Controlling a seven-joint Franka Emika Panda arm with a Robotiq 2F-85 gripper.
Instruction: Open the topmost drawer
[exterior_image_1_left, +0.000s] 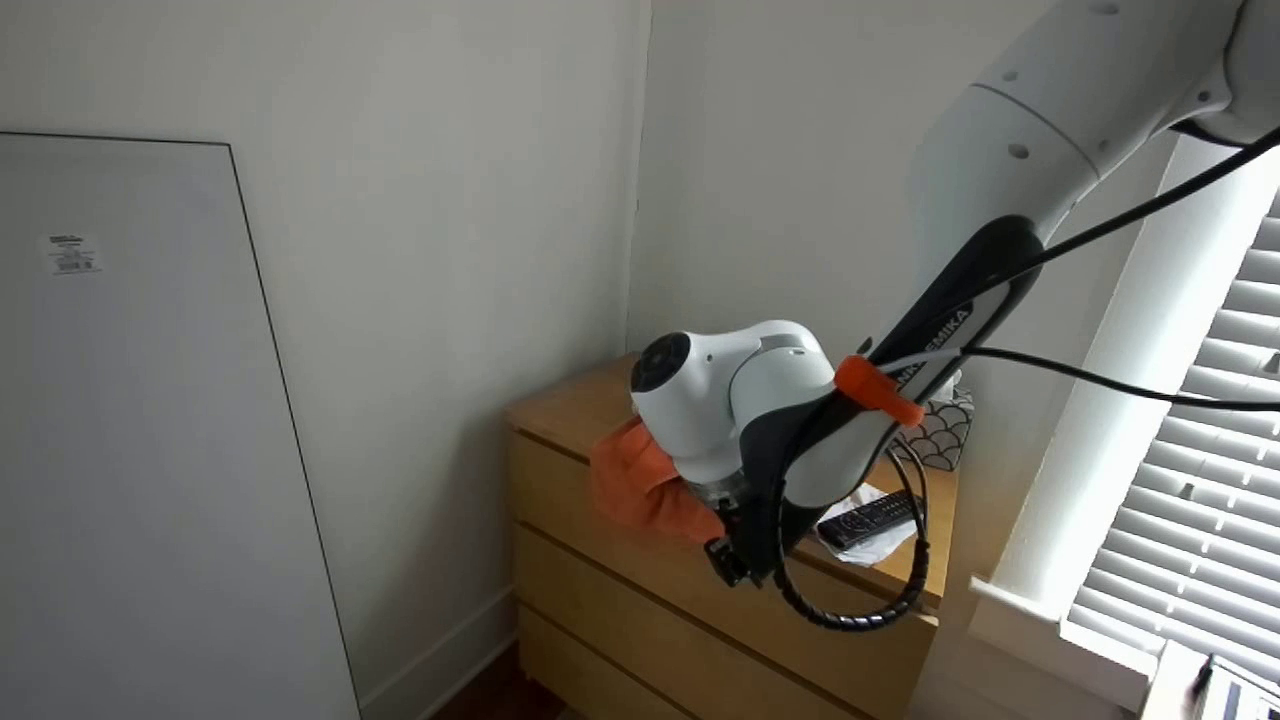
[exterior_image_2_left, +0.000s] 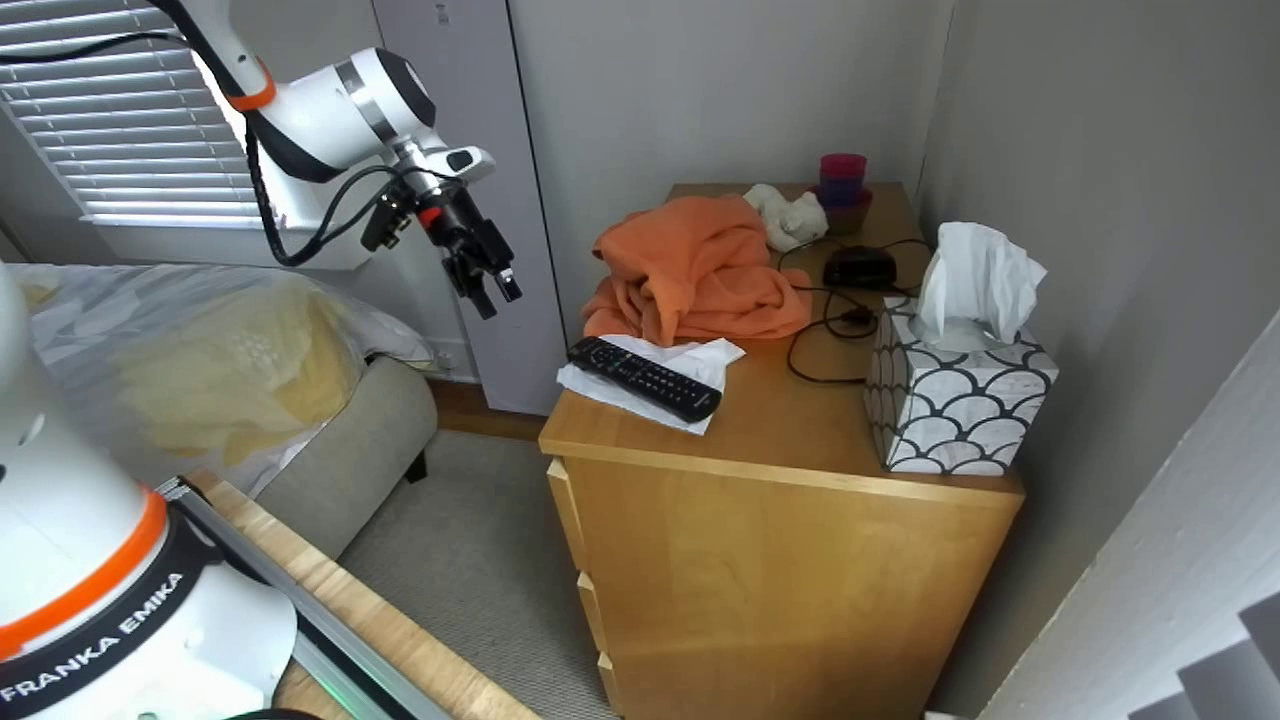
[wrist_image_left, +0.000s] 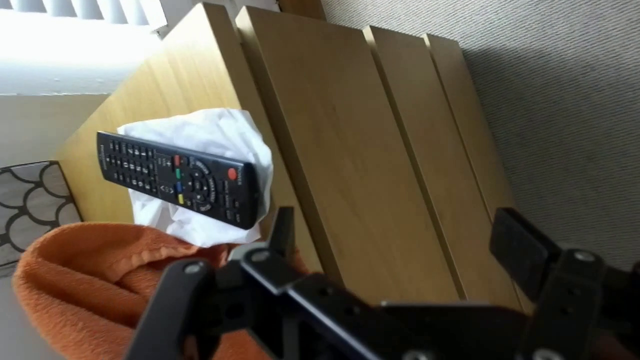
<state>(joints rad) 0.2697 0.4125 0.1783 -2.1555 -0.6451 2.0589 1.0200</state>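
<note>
The topmost drawer is a plain pale-wood front just under the dresser top. It shows in both exterior views and in the wrist view. It looks shut, with a narrow dark gap along its upper edge and no visible handle. My gripper hangs in the air in front of the dresser, apart from it. In the wrist view the black fingers of the gripper are wide apart with nothing between them, the drawer front showing behind. In an exterior view the fingers are mostly hidden by the wrist.
An orange cloth lies on the dresser top and hangs over its front. A black remote lies on white tissue near the front edge. A tissue box and a black cable stand behind. A covered bed is opposite.
</note>
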